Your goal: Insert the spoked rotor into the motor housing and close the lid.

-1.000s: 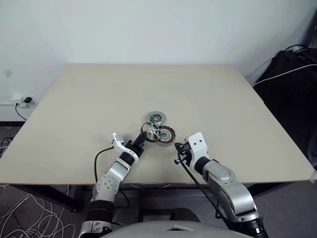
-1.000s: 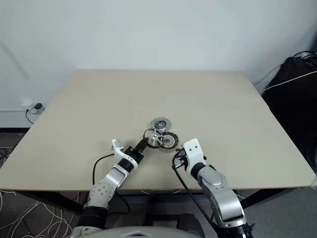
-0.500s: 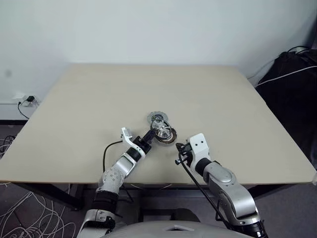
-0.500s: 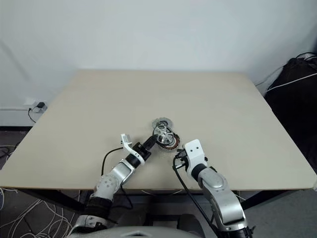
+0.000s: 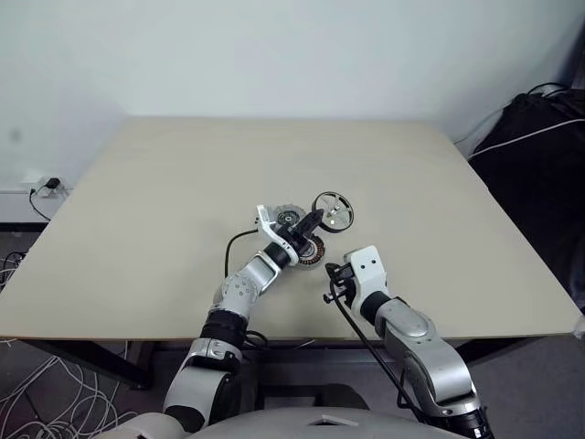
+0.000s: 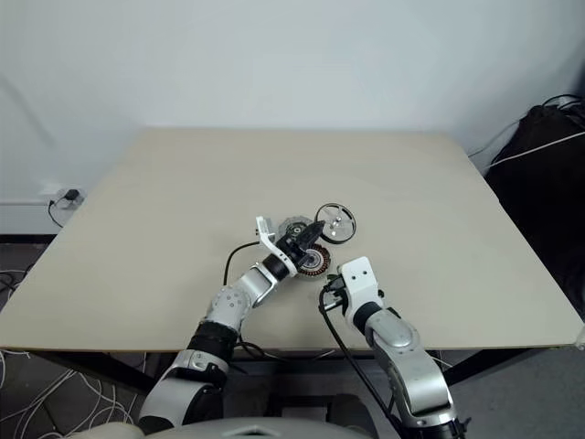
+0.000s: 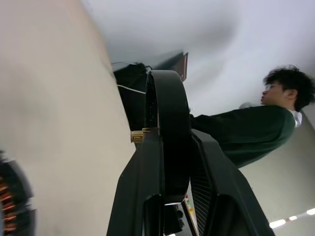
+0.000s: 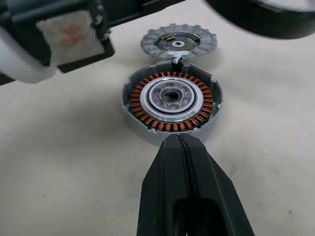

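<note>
Currently the table [image 5: 137, 210] is carrying the parts near the middle of its front edge. Left gripper [image 5: 317, 218] is holding the spoked rotor [image 5: 334, 209] clamped by its rim, raised off the surface. Right gripper [image 8: 178, 142] is sitting with jaws together just beside the motor housing [image 8: 171, 102]. Lid [image 8: 178, 42] is lying flat, touching the housing's far side.
</note>
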`<action>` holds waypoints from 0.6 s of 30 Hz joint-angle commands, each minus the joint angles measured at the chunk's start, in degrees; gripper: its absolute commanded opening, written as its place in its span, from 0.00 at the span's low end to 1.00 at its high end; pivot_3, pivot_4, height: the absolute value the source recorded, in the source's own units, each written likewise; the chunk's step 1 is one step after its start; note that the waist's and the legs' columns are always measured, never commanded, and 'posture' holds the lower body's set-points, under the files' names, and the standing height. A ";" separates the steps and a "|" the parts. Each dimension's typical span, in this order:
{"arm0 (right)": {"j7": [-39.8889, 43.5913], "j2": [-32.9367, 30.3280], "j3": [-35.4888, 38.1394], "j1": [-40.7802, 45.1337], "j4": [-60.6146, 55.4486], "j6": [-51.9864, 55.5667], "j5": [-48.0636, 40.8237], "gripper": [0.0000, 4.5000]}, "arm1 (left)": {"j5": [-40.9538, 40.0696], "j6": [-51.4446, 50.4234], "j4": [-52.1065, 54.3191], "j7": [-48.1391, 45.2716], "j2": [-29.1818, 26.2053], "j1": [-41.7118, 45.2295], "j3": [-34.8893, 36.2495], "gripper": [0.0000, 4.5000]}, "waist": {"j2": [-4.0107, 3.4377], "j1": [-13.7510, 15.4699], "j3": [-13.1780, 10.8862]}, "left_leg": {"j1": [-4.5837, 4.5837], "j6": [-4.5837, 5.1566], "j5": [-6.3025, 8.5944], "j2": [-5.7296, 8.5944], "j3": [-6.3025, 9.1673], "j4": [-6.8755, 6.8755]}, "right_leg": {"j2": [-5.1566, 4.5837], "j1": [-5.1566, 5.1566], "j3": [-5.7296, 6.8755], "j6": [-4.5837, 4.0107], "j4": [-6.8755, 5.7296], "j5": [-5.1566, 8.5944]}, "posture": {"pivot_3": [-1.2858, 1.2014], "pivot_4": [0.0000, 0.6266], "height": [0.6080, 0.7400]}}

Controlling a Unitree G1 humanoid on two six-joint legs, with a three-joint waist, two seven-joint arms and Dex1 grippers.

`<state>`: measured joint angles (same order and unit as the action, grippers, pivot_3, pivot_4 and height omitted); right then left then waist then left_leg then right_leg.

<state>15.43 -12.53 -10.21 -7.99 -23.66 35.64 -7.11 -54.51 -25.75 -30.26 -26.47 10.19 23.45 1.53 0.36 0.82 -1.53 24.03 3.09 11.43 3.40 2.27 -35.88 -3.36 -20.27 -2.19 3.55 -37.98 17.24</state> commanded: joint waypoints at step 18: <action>-0.41 0.32 0.57 0.76 -2.67 -0.50 -0.56 0.00 | 2.43 -4.09 4.96 5.67 8.03 -11.09 2.60 0.09 | 0.00 0.22 0.00 | 0.02 0.01 0.01 0.03 -0.01 -0.06 | -0.05 0.03 -0.03 -0.01 0.02 0.00 | 0.52 0.00 1.00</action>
<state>15.07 -12.48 -10.26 -8.01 -23.71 35.62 -7.15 -52.15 -29.11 -27.25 -20.57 9.02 20.99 6.33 0.36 1.04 -1.53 24.04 3.10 11.44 3.43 2.26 -35.94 -3.41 -20.24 -2.22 3.54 -37.97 17.24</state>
